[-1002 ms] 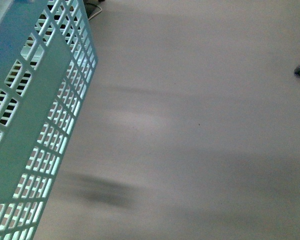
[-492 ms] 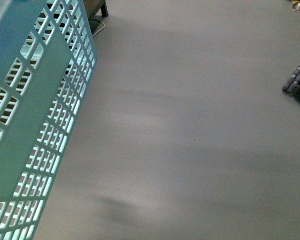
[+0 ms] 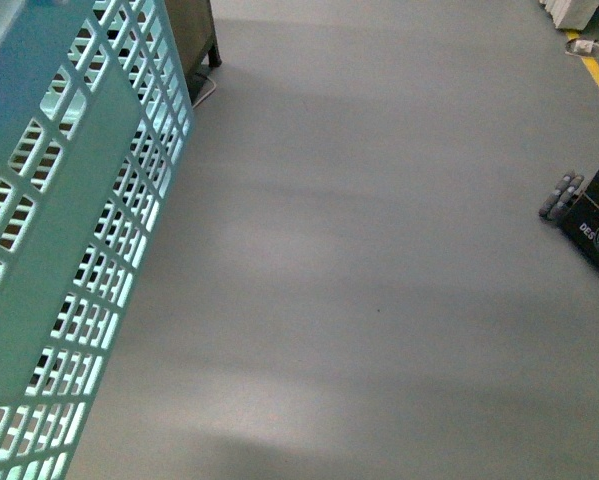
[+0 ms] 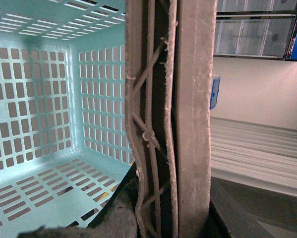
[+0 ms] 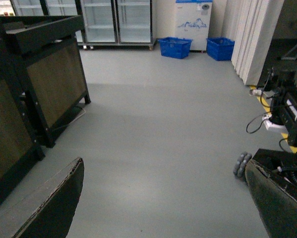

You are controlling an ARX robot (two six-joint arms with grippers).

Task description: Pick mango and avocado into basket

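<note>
At the robot's left the basket (image 3: 49, 250) hangs tilted and fruitless, left claw (image 4: 170, 218) apparently clamped on its handle (image 4: 188, 124), right claw (image 5: 160, 203) apart, bare; mango and avocado unseen, so carry steadily while searching.

Front view: dim, cool grey cast. Pale sheen bands streak the floor (image 3: 379, 250) from centre toward 6 o'clock, w/ a faint shadow near 6 o'clock. Light glows thru the basket (image 3: 69, 250) slots at 9 o'clock. Left wrist view: handle (image 4: 188, 99) at centre is close and muted, basket interior evenly lit. Right wrist view: brighter overhead light, fridges (image 5: 118, 20) glaring at 12 o'clock. The right gripper (image 5: 163, 164) is dark and soft-focus at 5 and 7 o'clock.
</note>
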